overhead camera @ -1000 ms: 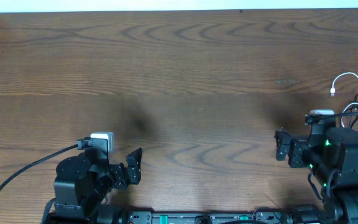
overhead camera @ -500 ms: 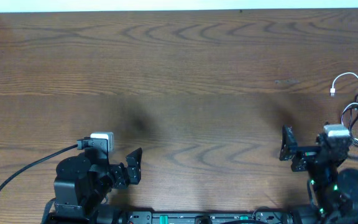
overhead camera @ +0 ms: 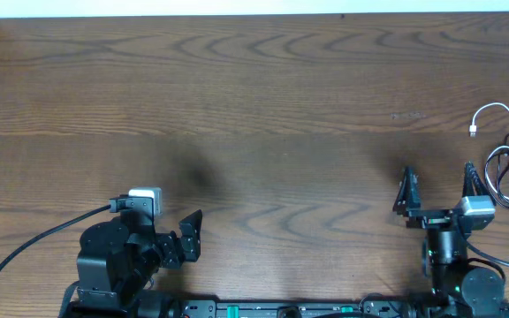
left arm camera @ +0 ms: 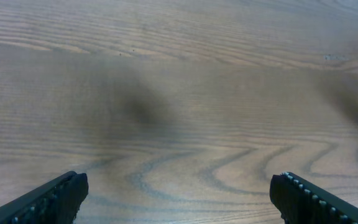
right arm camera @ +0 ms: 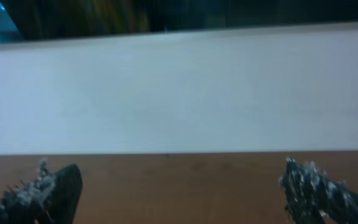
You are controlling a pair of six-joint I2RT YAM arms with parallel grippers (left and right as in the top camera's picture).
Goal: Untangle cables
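The table (overhead camera: 254,88) runs back to a wall (right arm camera: 179,93) along its far edge; the left gripper (left arm camera: 179,190) sits by the near edge on the left; the right gripper (overhead camera: 439,187) by the near edge on the right; the cables (overhead camera: 500,152) lie on the table at its right edge, just right of the right gripper and reaching farther back.

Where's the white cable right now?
Overhead view, far right edge of the table: the white cable curls just beyond the black cable, up-right of the right gripper.

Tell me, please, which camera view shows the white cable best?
The overhead view: the white cable lies looped at the right of the table, plug visible. The left wrist view shows only bare table; the right wrist view, table and a white wall.
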